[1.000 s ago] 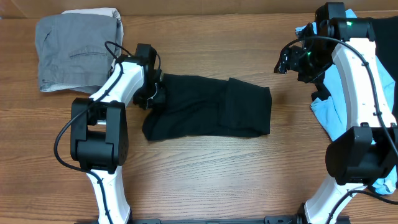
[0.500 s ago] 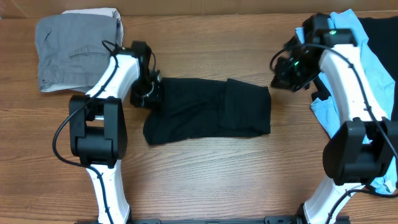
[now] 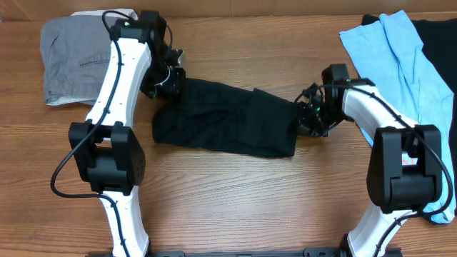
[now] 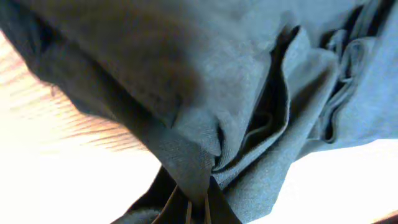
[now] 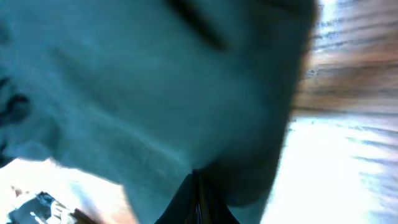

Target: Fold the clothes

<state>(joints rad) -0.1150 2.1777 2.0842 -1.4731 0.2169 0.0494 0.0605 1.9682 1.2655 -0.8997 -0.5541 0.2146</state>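
Note:
A black garment (image 3: pixel 228 125) lies stretched across the middle of the wooden table, partly folded. My left gripper (image 3: pixel 170 80) is shut on its far left corner and holds that end a little raised. My right gripper (image 3: pixel 308 118) is shut on the garment's right edge. In the left wrist view the dark cloth (image 4: pixel 205 93) fills the frame in wrinkles, pinched at my left gripper (image 4: pixel 198 205). The right wrist view shows the same cloth (image 5: pixel 155 93) bunched into my right gripper (image 5: pixel 198 180), with the wood (image 5: pixel 348 93) beside it.
A folded grey garment (image 3: pixel 78 57) on a white one sits at the back left. A light blue garment (image 3: pixel 400 64) lies heaped at the right, over another black piece (image 3: pixel 439 36) at the back right corner.
The right arm came down from the blue pile to the black garment's right edge and shut on it. The left gripper shut and pulled the left corner toward the back; the garment now lies skewed.

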